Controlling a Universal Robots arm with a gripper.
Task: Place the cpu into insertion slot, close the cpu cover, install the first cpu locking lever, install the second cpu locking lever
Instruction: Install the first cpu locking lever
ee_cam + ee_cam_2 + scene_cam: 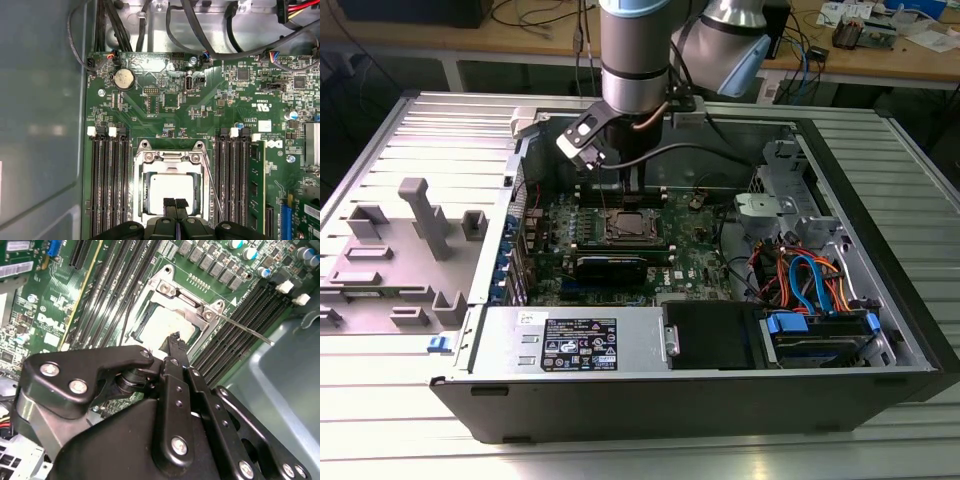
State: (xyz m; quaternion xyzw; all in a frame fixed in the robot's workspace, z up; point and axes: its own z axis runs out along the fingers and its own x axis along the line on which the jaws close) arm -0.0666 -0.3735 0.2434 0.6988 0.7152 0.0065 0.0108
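Observation:
The insertion slot [628, 227] sits in the middle of the green board inside the open computer case. The cpu [172, 187] [160, 322] lies in it, silver top up. The cpu cover [170, 157] [180, 297] lies flat over the chip as a silver frame. A thin wire locking lever [216, 195] [247, 330] stands out at an angle beside the socket, across the memory slots. My gripper [175, 201] [175, 337] [626, 192] hangs just above the socket's edge, fingers shut together with nothing between them.
Long black memory slots [107, 185] flank the socket, with one memory stick [256, 185] fitted. A black graphics card [610, 265] lies near the socket, then the power supply [575, 340]. Drive cage and cables [810, 280] fill the exterior view's right. A grey fixture [420, 230] stands outside the case.

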